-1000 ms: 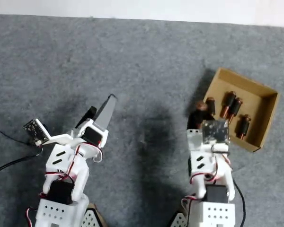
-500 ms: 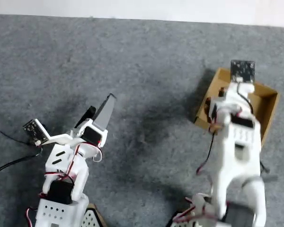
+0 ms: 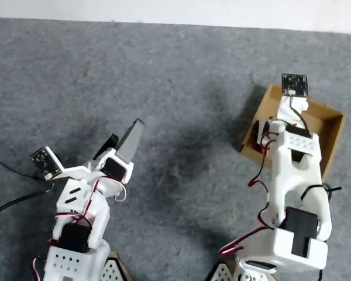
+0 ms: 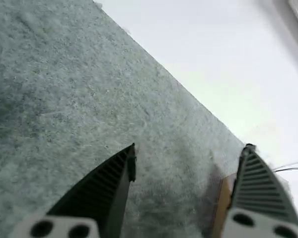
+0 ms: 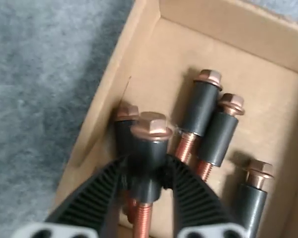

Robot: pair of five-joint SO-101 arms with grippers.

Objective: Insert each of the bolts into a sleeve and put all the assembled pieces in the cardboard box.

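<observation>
1. Bench (image 3: 181, 76): its grey, felt-like surface carried both arms and the box. The soft cover probably kept round parts from rolling off.
2. Right arm (image 3: 292, 170): it stretched from the lower right of the high frame up over the box. That reach put its pincer above the box's inside, the place for a release.
3. Left arm (image 3: 85, 199): it sat folded at the lower left, well apart from the box. I judged it to be parked out of the other arm's way.
4. Cardboard box (image 3: 330, 132): it sat open-topped at the upper right of the high frame. Its low walls kept finished pieces together.
5. Left pincer (image 4: 189, 153): its fingers stood wide with nothing between them, aimed across bare bench.
6. Right pincer (image 5: 148, 178): it was clamped on the black sleeve of one held piece (image 5: 148, 148). The copper bolt head stuck out past the fingertips and the threaded end pointed back toward the wrist. Gripping the sleeve likely kept bolt and sleeve together. The piece hung over the box near one wall, but I could not tell whether it touched the floor.
7. Assembled pieces (image 5: 203, 106): four more lay inside the box, heads pointing roughly one way. Two lay touching side by side, and one lay just beside the wall behind the held piece.
</observation>
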